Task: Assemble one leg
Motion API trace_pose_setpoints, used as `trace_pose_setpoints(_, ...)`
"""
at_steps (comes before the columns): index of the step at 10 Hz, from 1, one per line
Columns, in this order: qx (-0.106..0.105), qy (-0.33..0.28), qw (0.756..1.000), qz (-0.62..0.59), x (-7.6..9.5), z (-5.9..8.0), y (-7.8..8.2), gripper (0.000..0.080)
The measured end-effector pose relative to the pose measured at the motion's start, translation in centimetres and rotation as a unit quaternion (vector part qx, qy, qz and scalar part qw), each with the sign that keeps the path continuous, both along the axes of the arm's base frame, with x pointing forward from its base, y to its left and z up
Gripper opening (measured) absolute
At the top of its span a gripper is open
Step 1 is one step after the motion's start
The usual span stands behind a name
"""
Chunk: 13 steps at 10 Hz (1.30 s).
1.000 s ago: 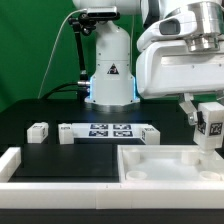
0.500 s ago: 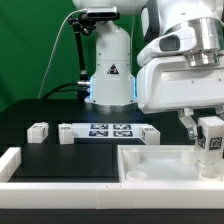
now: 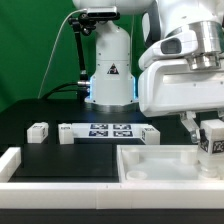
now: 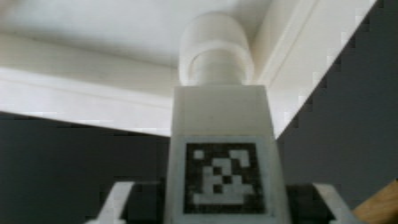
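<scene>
Leg [image 3: 212, 141] upright within end effector [image 3: 208, 131]

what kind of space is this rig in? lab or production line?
Most likely a robotics lab bench: green backdrop behind the arm's base, black table with a tagged marker board, and the gripper holding a tagged leg.

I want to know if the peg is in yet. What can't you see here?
- Exterior view: whether the held leg touches the panel; it is white on white and too small to tell.
- Exterior view: the panel is cut off by the exterior view's right edge.
- Wrist view: blurred, and the held leg covers what lies under its tip.
- Exterior view: the marker board tags are too small to read.
</scene>
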<state>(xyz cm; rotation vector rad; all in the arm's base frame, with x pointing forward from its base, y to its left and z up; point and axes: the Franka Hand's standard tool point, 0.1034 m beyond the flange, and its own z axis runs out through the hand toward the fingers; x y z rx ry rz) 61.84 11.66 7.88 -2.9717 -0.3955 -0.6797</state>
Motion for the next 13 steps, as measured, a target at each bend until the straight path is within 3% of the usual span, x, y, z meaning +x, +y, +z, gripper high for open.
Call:
trace_pose_setpoints(7,0.002,-0.022,1.000,-0.002,0.20,-0.20,0.09,0.0293)
trace_pose_setpoints(8,0.002,-0.022,1.000,-0.002,0.20,-0.21,0.09,0.0483)
trace_pose_setpoints(9,0.002,-0.022,1.000,-0.002,0.20,-0.21,0.09,0.0483)
trace_pose_setpoints(10,0.002,-0.022,1.000,-0.002,0.20,-0.20,0.09,0.0612)
trace_pose_setpoints(13,0.002,-0.022,1.000,-0.002,0.20,-0.20,0.09,0.0648)
